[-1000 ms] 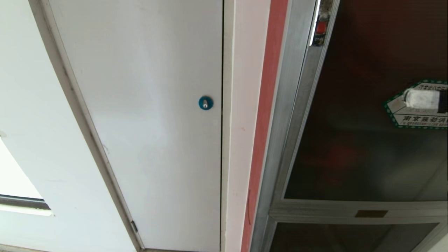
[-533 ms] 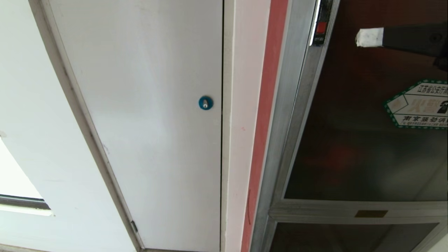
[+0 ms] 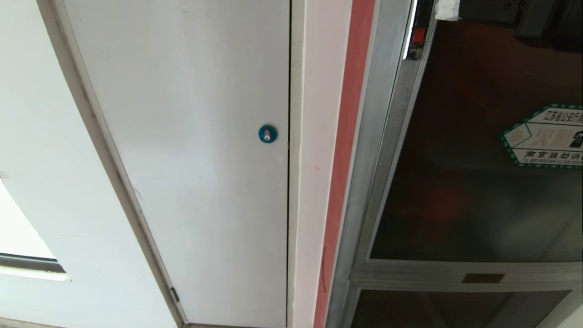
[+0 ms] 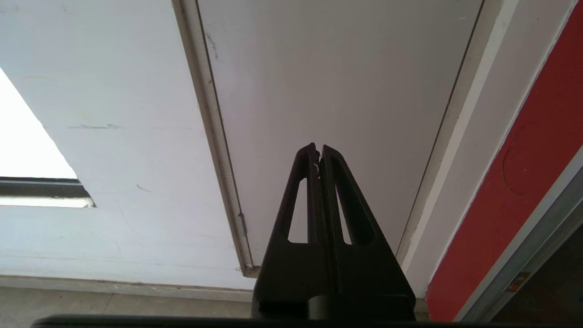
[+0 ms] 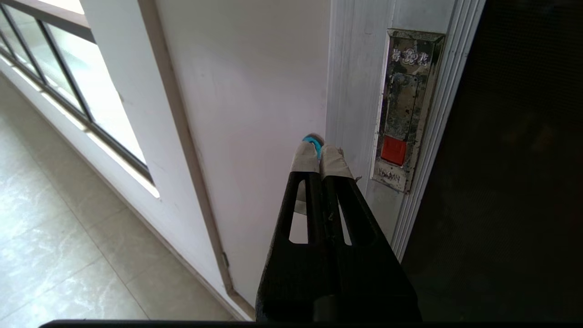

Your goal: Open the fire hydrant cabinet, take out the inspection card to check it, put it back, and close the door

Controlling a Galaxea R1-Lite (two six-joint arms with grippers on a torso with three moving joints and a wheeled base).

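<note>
In the head view the fire hydrant cabinet's door is closed, its red latch at the frame's upper edge, and the right gripper shows just beside and above that latch with taped tips pressed together. The left wrist view has the left gripper, fingers together and empty, before the white panel, well left of the latch. In the right wrist view the right gripper is empty, near the red latch, not touching it.

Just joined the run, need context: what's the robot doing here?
The right pincer, shut and empty, is up by the small red latch on the silver-framed dark glass door of the fire hydrant cabinet. The door is shut, so nothing has been taken out. The left pincer is shut too, parked facing the plain white panel.
</note>
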